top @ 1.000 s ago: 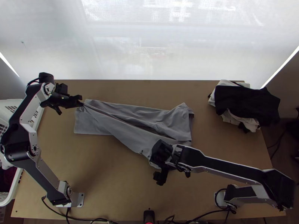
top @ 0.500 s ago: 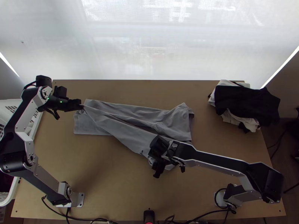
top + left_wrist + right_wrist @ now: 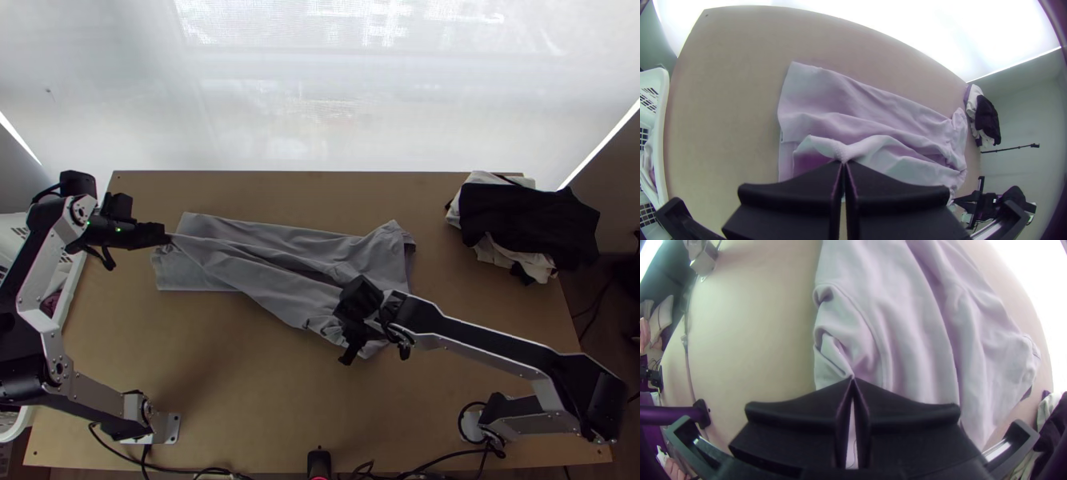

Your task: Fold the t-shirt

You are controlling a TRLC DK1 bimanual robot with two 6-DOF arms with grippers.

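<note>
Pinching with closed fingers at both ends: with the left gripper (image 3: 843, 162), on an edge drawn to a small peak near the broad, flat end of the grey T-shirt (image 3: 240, 272); with the right gripper (image 3: 853, 379), on a crumpled bit of the near edge at the bunched end. Laid across the middle of the wooden table (image 3: 240, 392), partly folded lengthwise, with long loose creases between the two holds. Probably light, soft and limp, too floppy to carry a fold unaided; hardly fragile or slippery, but prone to bunch if pushed. Best held at the two ends of one long edge, close to the corners. Next, lift both ends together, draw the edge taut, carry it toward the far side and lower gently. Beware of dragging the layer beneath, or of trapping the crumpled end's wrinkles inside the fold.
</note>
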